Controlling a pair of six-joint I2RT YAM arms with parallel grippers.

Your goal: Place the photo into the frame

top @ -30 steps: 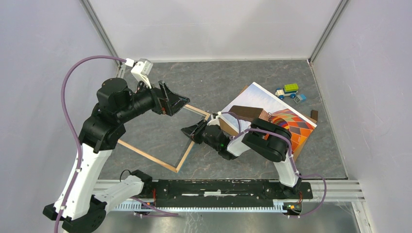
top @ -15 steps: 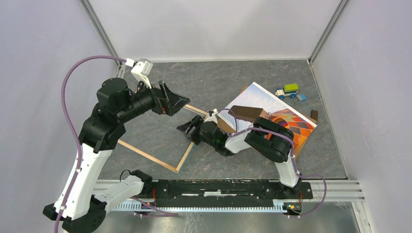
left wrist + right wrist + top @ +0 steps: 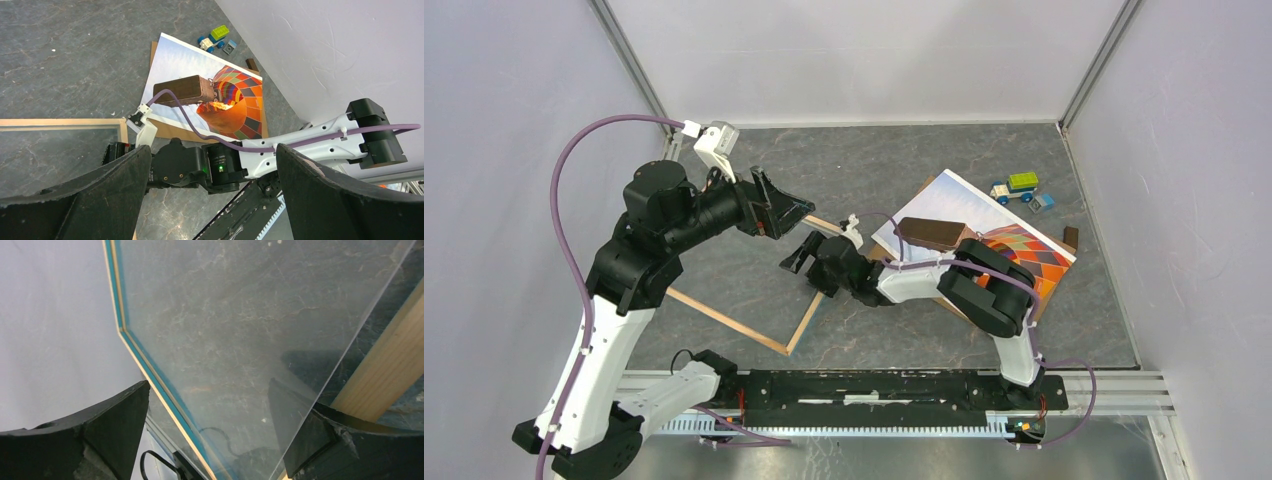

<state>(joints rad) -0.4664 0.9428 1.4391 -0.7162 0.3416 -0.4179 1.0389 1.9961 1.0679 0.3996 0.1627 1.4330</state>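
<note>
The frame [image 3: 729, 322] lies flat on the table, light wood rim up, in front of the left arm. My right gripper [image 3: 804, 252] hangs open over its right corner. In the right wrist view the open jaws [image 3: 210, 390] stand over the clear pane [image 3: 225, 330], with the blue and wood edge [image 3: 117, 310] on the left and a wood rim [image 3: 385, 375] on the right. The photo [image 3: 954, 200], a hot-air balloon print, lies face up at the right. My left gripper [image 3: 786, 215] is open and empty above the frame's far edge, looking down on the photo [image 3: 175, 65].
A dark brown basket is printed in the photo. Brown hardboard [image 3: 175, 132] sticks out from under the photo. Small toy cars [image 3: 1021, 186] sit at the back right. Walls close the table on three sides.
My right gripper has opened wide. The left arm has not moved.
</note>
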